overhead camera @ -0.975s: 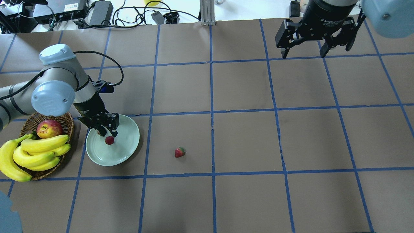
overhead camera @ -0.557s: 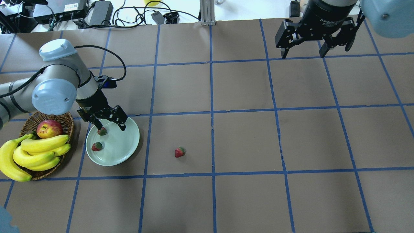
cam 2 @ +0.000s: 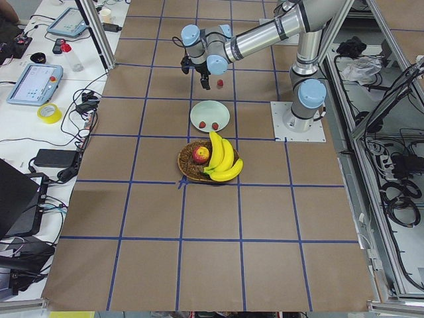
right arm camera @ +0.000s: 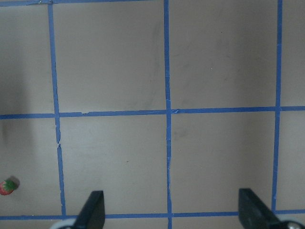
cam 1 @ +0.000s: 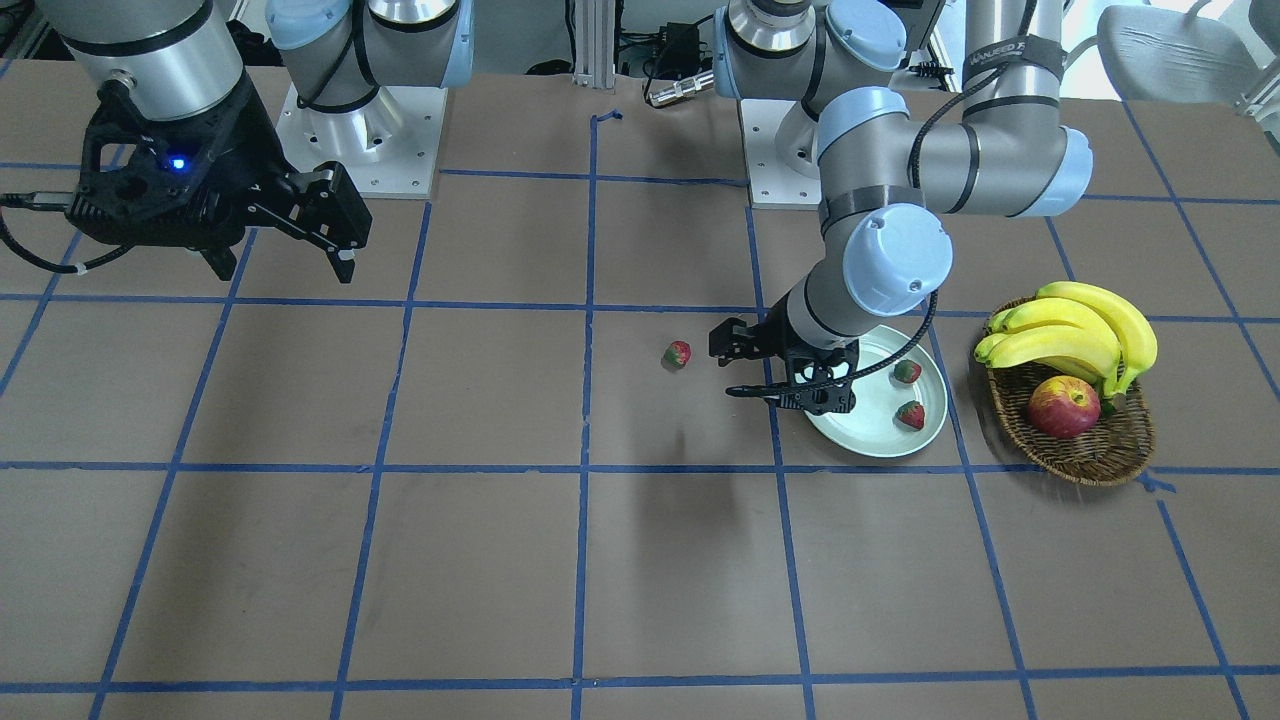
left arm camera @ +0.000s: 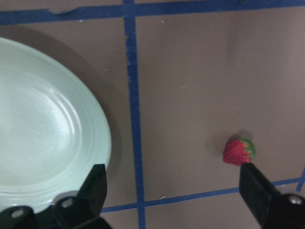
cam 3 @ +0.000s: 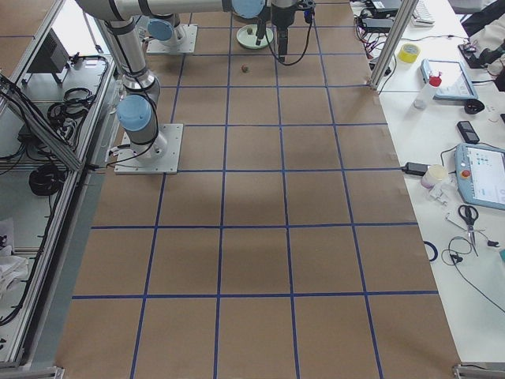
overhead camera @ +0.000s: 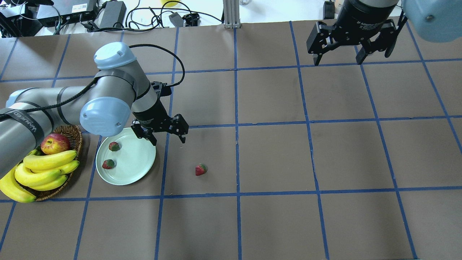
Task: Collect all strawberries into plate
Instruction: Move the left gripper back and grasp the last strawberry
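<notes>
The overhead view takes in all three small red strawberries with green leafy caps at once. Two lie apart on the round pale mint-green plate (overhead camera: 139, 160), one (overhead camera: 114, 146) nearer its far rim and one (overhead camera: 108, 164) by its left rim. The third strawberry (overhead camera: 201, 169) lies alone on the brown paper-covered table (overhead camera: 274, 155), well clear of the plate. The left wrist view shows none of the plated pair, only a bare arc of the plate and the lone berry (left arm camera: 239, 151).

The left gripper (overhead camera: 168, 139) hangs beside the plate's far right rim with its two black fingers spread wide and nothing between them. In its own camera the lone berry sits just ahead of the right-hand finger (left arm camera: 255, 183), not between the pair. How high the fingers stand above the table is hard to judge.

The right gripper (overhead camera: 338, 59) hangs over the far right of the table, also spread wide and empty. Its camera catches the lone berry at the lower left edge.

The brown woven wicker basket (overhead camera: 74, 133) stands left of the plate with one red-yellow apple (overhead camera: 55, 143) and a bunch of yellow bananas (overhead camera: 47, 166) (four or five, too overlapped to count surely).
</notes>
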Motion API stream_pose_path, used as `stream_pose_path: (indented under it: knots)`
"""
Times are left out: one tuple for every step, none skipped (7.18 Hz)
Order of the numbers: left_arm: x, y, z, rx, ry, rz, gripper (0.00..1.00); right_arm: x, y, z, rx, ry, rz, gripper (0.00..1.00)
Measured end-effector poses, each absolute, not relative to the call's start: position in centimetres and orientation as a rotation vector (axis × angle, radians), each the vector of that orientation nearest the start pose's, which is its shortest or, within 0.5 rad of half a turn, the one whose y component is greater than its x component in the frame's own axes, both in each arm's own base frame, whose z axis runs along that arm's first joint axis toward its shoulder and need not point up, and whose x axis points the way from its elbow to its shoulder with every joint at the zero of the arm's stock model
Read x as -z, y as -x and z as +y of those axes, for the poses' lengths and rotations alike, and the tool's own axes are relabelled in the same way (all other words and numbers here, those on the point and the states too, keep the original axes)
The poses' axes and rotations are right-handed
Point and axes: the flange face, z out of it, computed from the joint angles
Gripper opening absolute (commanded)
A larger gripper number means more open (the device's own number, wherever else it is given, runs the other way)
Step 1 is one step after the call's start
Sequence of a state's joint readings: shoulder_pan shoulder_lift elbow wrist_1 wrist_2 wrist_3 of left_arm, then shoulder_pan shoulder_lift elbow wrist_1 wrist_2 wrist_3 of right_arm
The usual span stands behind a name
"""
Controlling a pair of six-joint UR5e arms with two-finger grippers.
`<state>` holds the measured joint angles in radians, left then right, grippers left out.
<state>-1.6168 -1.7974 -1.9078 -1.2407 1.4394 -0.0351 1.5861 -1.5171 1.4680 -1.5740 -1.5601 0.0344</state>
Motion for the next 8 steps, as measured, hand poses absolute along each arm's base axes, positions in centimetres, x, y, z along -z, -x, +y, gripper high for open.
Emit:
stream_pose_path:
  knots:
    - [-23.7, 19.4, -48.6, -0.391, 0.063, 3.245, 1.0, -51.2, -14.2, -51.7, 0.082, -0.029, 3.128, 1.0]
    - [-22.1, 20.9, -47.3, -0.404, 0.114, 3.268, 1.0, -51.2, -14.2, -51.7, 0.083, -0.03, 3.129, 1.0]
    - [-20.2, 21.4, -45.8, -0.413, 0.145, 3.278, 1.0, -51.2, -14.2, -51.7, 0.082, -0.031, 3.129, 1.0]
    - [-18.5, 21.4, -44.6, -0.43, 0.169, 3.275, 0.97, -51.2, -14.2, -51.7, 0.082, -0.031, 3.129, 1.0]
    - [-17.4, 21.4, -43.9, -0.458, 0.223, 3.264, 0.89, -51.3, -14.2, -51.7, 0.082, -0.031, 3.129, 1.0]
    - [-16.6, 21.4, -43.6, -0.488, 0.295, 3.249, 0.65, -51.3, -14.2, -51.7, 0.083, -0.031, 3.129, 1.0]
    - [-16.1, 21.5, -43.5, -0.511, 0.346, 3.235, 0.06, -51.3, -14.2, -51.7, 0.085, -0.031, 3.129, 1.0]
    - [-15.9, 21.5, -43.6, -0.52, 0.377, 3.232, 0.0, -51.3, -14.3, -51.6, 0.087, -0.03, 3.128, 1.0]
